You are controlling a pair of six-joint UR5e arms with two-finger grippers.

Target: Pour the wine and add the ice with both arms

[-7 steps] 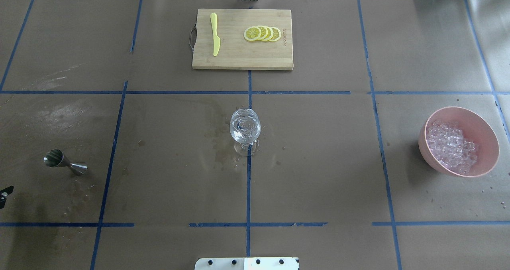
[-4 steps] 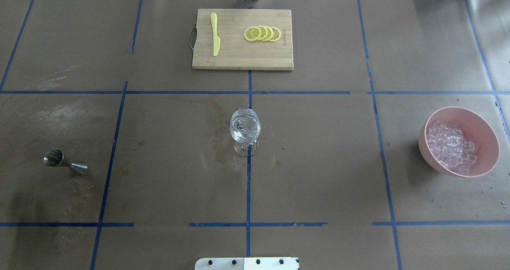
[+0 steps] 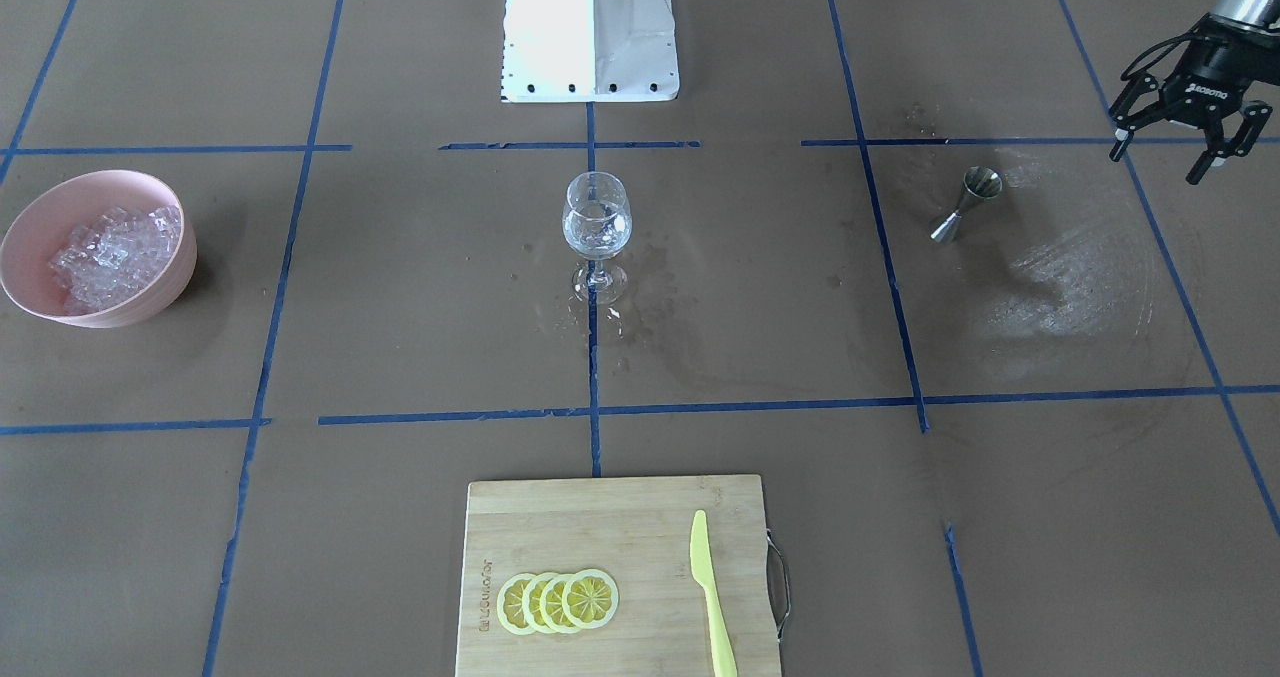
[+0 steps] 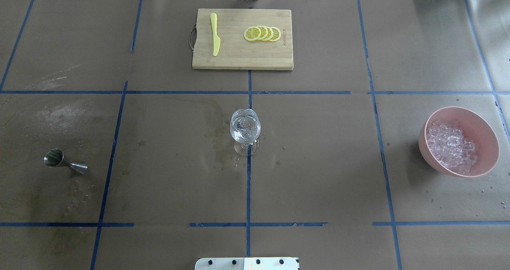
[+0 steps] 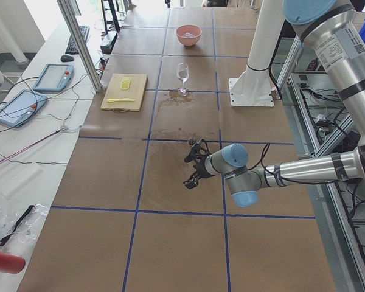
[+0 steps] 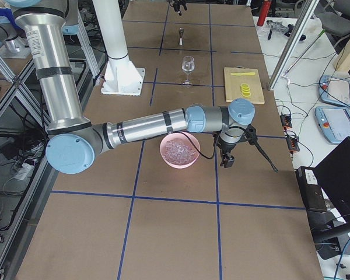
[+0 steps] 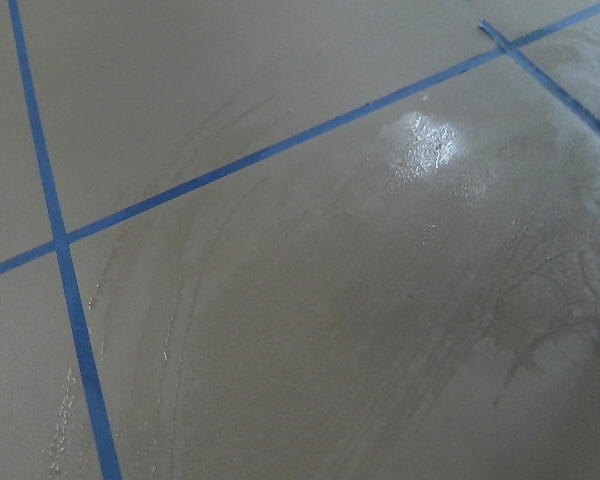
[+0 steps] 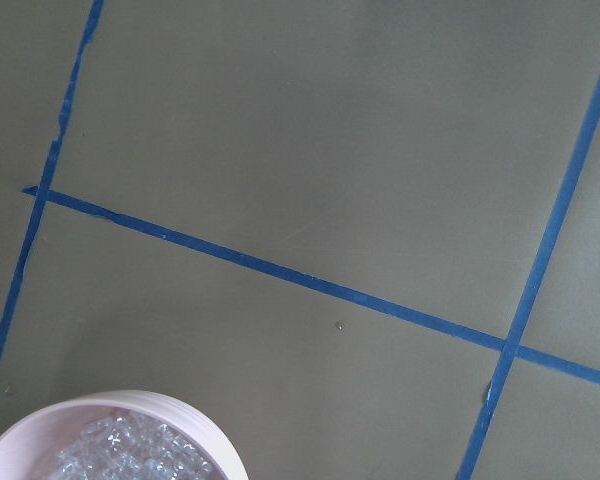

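The wine glass stands upright at the table's middle with clear contents; it also shows in the front view. The ice is heaped in a pink bowl at the right; the right wrist view shows the ice at its bottom left. My left gripper is open and empty, above the table's left end beyond the steel jigger. My right gripper shows only in the exterior right view, just past the bowl; I cannot tell whether it is open.
A wooden cutting board with lemon slices and a yellow knife lies at the far middle. The brown paper is wet around the glass and at the left. The jigger stands upright.
The black tip of my left gripper at the overhead view's left edge has moved out of that view. Nothing else has moved.
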